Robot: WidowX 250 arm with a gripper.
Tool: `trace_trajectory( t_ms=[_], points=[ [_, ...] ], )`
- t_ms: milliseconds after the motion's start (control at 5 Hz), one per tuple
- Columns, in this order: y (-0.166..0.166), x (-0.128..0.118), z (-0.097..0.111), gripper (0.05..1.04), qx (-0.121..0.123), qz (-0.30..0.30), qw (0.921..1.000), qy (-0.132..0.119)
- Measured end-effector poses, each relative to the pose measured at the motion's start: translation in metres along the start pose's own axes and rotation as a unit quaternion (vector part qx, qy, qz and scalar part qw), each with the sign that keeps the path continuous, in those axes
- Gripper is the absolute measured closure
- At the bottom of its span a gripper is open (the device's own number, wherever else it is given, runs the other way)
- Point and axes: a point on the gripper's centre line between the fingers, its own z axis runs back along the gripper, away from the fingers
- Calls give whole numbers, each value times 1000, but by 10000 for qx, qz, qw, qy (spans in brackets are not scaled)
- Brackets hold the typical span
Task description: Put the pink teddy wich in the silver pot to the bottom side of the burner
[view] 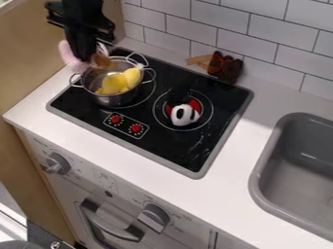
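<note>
Hanging over the pot's left rim, near the stove's back left corner, the gripper (pixel 83 56) has its fingers closed on the pink teddy (pixel 67 52); the fingers hide the middle of the teddy, so pink shows to either side, with a blurred brown patch at the lower right, and its face can't be made out; the arm (pixel 79 8) is cut off at the top. The silver pot (pixel 114 98) sits by the stove's (pixel 156 154) left edge, yellow pieces (pixel 115 82) inside it, their exact shape hard to tell; the black, white and red toy (pixel 185 114) lies on the right-hand ring, its dark part merging with the black glass; by the stove's back edge lies a dark brown and orange thing (pixel 226 67), too unclear to name; the grey sink (pixel 263 168) runs out of view at the right.
</note>
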Motion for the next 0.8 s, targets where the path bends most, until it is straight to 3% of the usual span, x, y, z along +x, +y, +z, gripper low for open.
trace_trajectory(
  t_ms=[200,800],
  points=[
    [-2,-17,3,1030,81,174,9997,166],
    [-58,-48,-8,1030,249,689,9973,34]
  ],
)
